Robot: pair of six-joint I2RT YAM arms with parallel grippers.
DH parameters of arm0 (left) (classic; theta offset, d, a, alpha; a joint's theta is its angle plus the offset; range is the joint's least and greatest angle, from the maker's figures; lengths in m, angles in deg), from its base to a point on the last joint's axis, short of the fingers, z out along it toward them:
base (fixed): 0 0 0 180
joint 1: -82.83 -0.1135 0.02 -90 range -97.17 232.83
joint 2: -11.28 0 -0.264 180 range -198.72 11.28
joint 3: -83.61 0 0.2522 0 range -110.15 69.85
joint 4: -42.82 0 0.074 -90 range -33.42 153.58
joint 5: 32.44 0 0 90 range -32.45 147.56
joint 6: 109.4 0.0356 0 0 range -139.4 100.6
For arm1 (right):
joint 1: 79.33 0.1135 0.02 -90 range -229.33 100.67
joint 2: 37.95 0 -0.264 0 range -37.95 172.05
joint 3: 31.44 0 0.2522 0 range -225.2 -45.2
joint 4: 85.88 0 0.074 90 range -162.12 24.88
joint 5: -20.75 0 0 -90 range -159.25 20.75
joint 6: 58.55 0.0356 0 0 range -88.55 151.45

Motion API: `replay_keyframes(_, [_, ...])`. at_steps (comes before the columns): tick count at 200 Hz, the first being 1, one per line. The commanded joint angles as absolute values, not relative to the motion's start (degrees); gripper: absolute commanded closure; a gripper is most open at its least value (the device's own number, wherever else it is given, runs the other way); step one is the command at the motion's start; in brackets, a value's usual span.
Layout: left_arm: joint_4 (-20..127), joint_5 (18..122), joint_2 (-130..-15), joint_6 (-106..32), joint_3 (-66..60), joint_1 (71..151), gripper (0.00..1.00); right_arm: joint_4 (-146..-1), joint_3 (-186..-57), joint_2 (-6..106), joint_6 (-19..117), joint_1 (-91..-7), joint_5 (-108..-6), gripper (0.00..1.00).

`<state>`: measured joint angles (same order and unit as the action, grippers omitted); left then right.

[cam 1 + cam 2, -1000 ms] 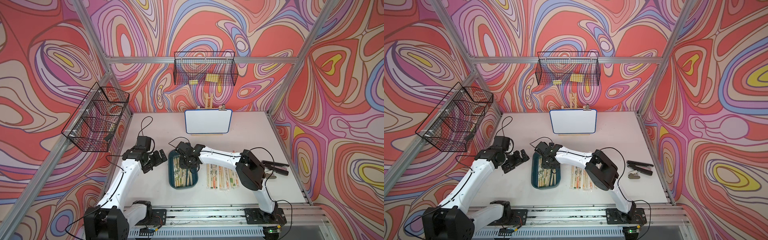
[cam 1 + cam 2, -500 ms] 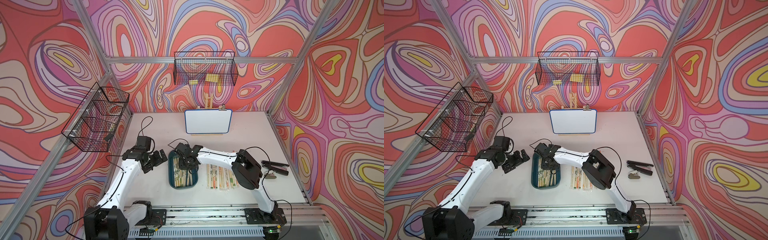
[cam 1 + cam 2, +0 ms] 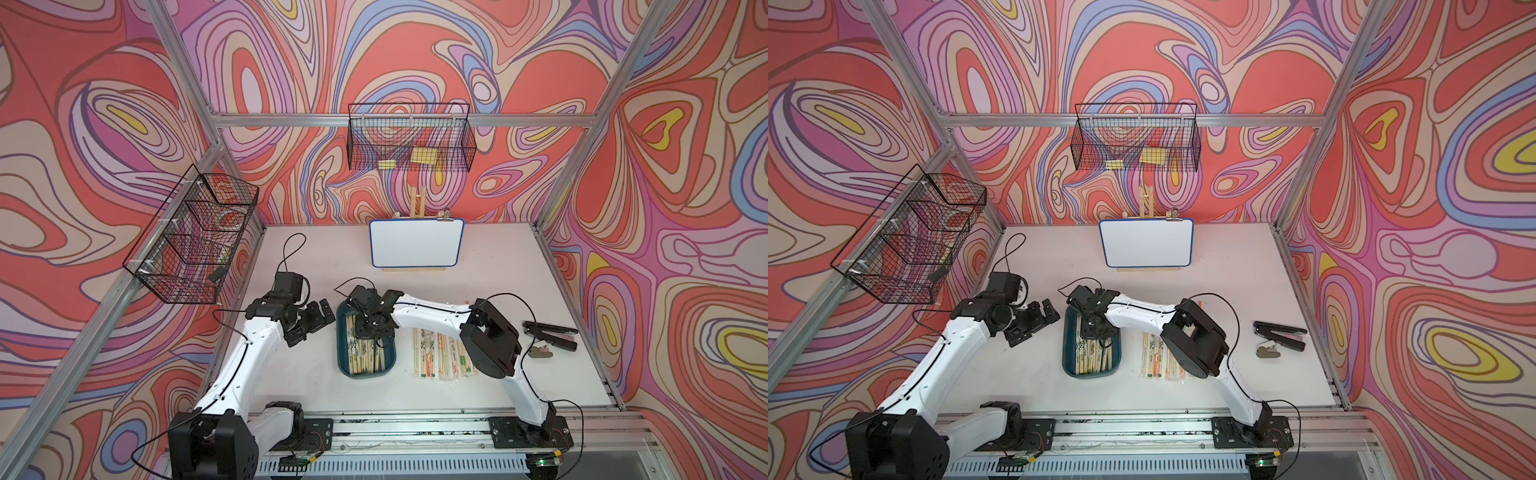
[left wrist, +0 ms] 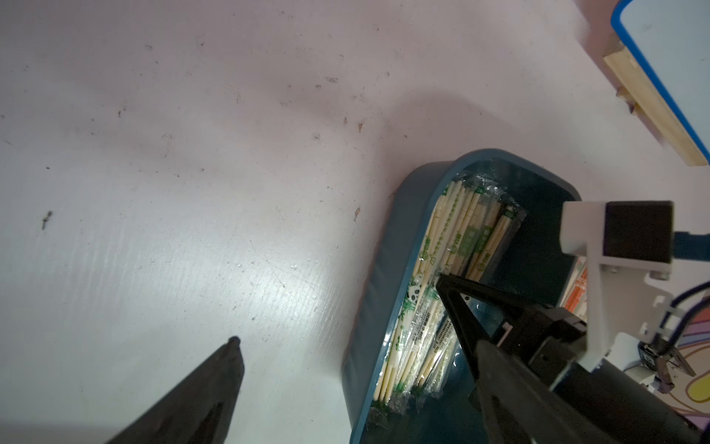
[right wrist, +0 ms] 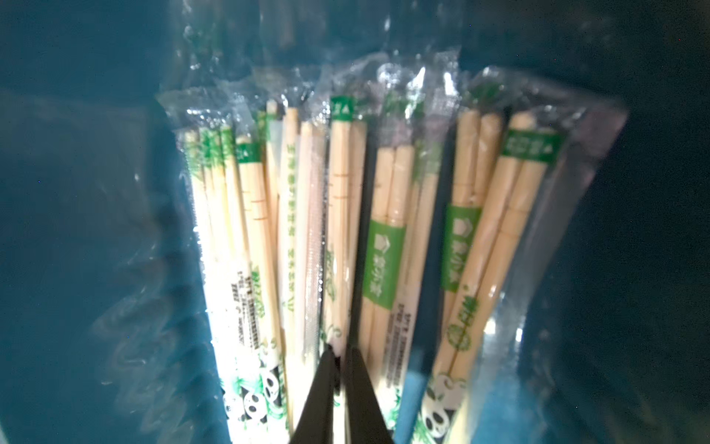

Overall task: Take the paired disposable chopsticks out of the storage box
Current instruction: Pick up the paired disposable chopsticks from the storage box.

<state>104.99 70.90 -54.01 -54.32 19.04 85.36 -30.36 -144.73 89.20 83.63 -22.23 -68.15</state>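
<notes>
Black fingers of the right gripper [image 5: 338, 355] are clenched almost together, tips down among the paired disposable chopsticks [image 5: 384, 230] lying in the storage box [image 5: 77, 230]; whether they pinch a whole pair, only its clear film, or nothing, I cannot tell. From here the likeliest failure, I judge, is a grip on slippery film alone, so that the sleeve slides out or tears on the lift. The sleeves just beside the tips overlap and fan, so a neighbour may be dragged up too, and a pinch off the middle would let the pair tilt and catch the box wall. Ahead of the tips the pairs lie flat, their long axis running away from the jaws along the box's long side, blunt green-labelled ends pointing away from the tips toward the end wall. Farther out, near the box's long side, the left gripper [image 4: 336, 309] hangs with jaws spread wide, grasping nothing, so nothing braces the light box if it shifts. Past the box, on the side away from the left jaws, a row of sleeved pairs [image 3: 440, 357] lies on the table [image 3: 478, 257], parallel to the box
</notes>
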Motion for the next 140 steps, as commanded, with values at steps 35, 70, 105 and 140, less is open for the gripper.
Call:
replay_keyframes(35, [104.7, 71.5, -54.0, -54.0, 19.0, 84.8, 0.00, -31.3, -143.9, 85.9, 84.1, -21.9, -68.1, 1.00])
replay_keyframes(70, [104.7, 71.7, -53.7, -54.2, 19.1, 84.8, 0.00, -32.3, -142.9, 83.0, 84.4, -21.9, -68.4, 1.00])
replay_keyframes(105, [104.7, 71.7, -53.6, -54.4, 19.3, 84.8, 0.00, -32.2, -143.1, 82.8, 84.2, -22.0, -68.8, 1.00])
replay_keyframes(140, [104.8, 71.7, -53.3, -54.4, 19.4, 84.8, 0.00, -32.5, -142.6, 83.6, 84.3, -22.0, -68.7, 1.00])
